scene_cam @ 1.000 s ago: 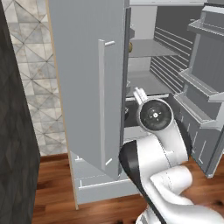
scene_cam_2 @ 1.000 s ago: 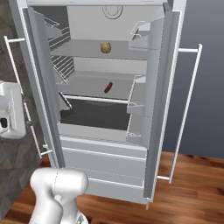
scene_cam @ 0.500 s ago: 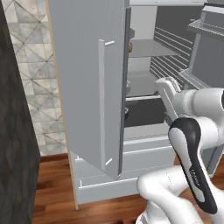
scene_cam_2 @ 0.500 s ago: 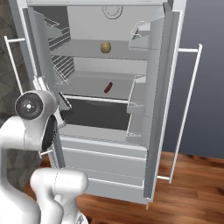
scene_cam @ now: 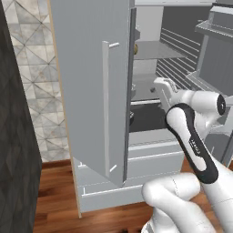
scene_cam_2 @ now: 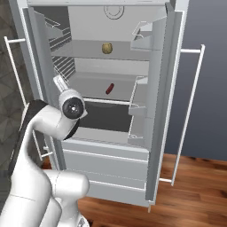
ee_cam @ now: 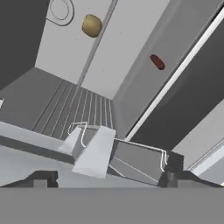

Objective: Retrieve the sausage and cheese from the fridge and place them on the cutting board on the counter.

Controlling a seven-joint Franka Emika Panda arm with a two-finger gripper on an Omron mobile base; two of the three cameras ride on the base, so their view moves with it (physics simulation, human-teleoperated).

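Observation:
The fridge (scene_cam_2: 116, 129) stands with both doors open. On its upper shelf lies the cheese (scene_cam_2: 106, 48), a yellowish-brown lump, also in the hand view as the cheese (ee_cam: 91, 25). One shelf lower lies the sausage (scene_cam_2: 109, 88), small and dark red, seen from the hand as the sausage (ee_cam: 157, 62). My gripper (ee_cam: 109, 177) is open and holds nothing. It reaches in at the left side of the opening, below and short of both foods. The gripper (scene_cam: 161, 84) sits just past the left door's edge. The cutting board and the counter are out of view.
The open left door (scene_cam: 91, 91) with its long bar handle stands close beside my arm. Door bins (scene_cam_2: 138, 111) hang on the right door, and a door bin (ee_cam: 131, 157) lies just ahead of the fingers. Two drawers (scene_cam_2: 106, 164) sit at the base above the wood floor (scene_cam_2: 195, 177).
My arm has swung from the left side over to the fridge opening, carrying the hand in toward the shelves. The jaws stay wide apart.

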